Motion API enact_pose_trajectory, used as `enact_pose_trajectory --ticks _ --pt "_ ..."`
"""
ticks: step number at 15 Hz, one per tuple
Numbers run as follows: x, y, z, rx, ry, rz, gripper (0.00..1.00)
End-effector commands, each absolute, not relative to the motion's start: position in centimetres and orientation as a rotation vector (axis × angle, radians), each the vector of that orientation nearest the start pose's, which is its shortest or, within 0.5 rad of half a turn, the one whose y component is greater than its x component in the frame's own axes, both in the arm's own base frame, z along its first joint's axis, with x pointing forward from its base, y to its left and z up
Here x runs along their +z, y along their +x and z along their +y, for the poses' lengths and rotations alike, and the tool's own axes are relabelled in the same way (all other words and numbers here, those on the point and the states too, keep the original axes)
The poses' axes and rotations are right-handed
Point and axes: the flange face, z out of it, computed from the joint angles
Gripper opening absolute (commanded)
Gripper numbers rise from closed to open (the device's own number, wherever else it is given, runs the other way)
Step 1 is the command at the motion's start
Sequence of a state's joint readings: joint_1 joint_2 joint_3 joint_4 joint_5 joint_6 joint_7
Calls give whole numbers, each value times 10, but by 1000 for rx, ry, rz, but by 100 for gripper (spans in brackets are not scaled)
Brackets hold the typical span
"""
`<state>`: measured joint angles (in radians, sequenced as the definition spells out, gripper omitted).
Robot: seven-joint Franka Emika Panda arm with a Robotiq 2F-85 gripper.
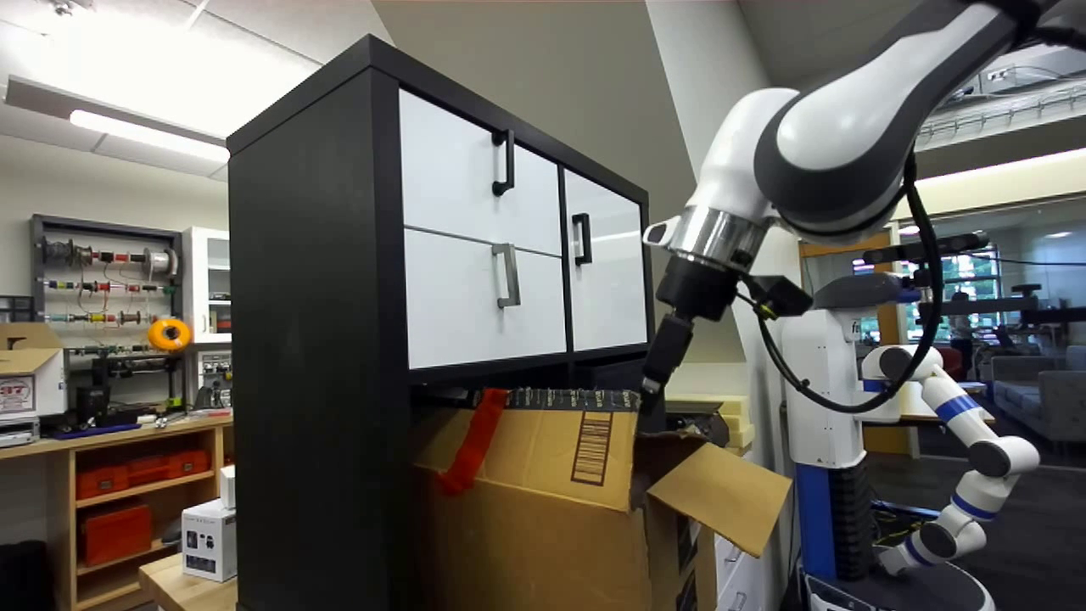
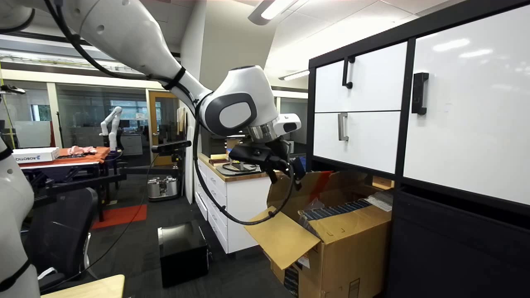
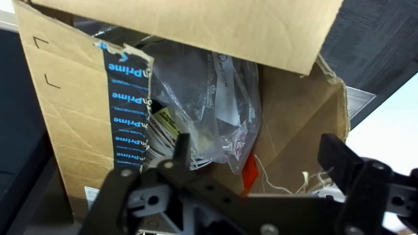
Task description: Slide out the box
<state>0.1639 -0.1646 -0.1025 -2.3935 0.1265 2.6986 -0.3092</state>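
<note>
The box (image 1: 534, 543) is a large brown cardboard carton with loose flaps, dark printed tape and a red strip. It stands below the white drawers, partly inside the cabinet's lower opening, and also shows in an exterior view (image 2: 352, 248). In the wrist view the box (image 3: 75, 120) is open at the top, with clear plastic bags (image 3: 212, 98) and papers inside. My gripper (image 1: 652, 392) is at the box's open top, near its upper edge. In the wrist view my gripper (image 3: 254, 140) is open, its fingers wide apart. Nothing is held; contact with the cardboard cannot be told.
The black cabinet (image 1: 305, 255) has white drawers with handles (image 1: 506, 276) just above the box. A loose flap (image 2: 283, 238) sticks out from the box's front. A white drawer unit (image 2: 244, 211) stands behind, and a black case (image 2: 184, 252) lies on the floor.
</note>
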Motion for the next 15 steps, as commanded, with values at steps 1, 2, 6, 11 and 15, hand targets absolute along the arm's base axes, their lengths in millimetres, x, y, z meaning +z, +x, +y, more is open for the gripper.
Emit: enact_pose_trajectory --ticks 1,2,6,11,15 --pt "468 513 24 -663 -3037 -223 100" --pt "472 516 23 -641 -3053 -175 100" --pt "481 526 11 -545 -3104 21 100" --pt "477 525 3 -519 -3108 79 100" --pt "475 526 4 -513 -3109 79 100"
